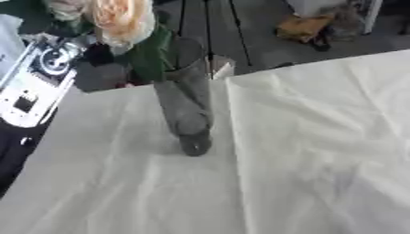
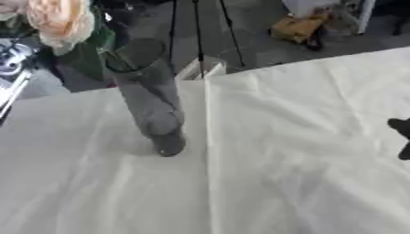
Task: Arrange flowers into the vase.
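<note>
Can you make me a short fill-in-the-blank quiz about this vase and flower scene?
1. The vase is made of clear ____.
2. The big flower above the vase is pale ____.
3. The vase stands on a ____ cloth.
4. The flower's leaves are ____.

Missing words: glass; peach; white; green

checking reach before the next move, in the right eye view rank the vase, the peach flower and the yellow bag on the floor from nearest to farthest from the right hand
Only dark fingers of the right hand show, at the right edge.
1. Vase, left of centre on the white cloth.
2. Peach flower, top left corner.
3. Yellow bag, on the floor, upper right; much farther away than the vase.
</note>
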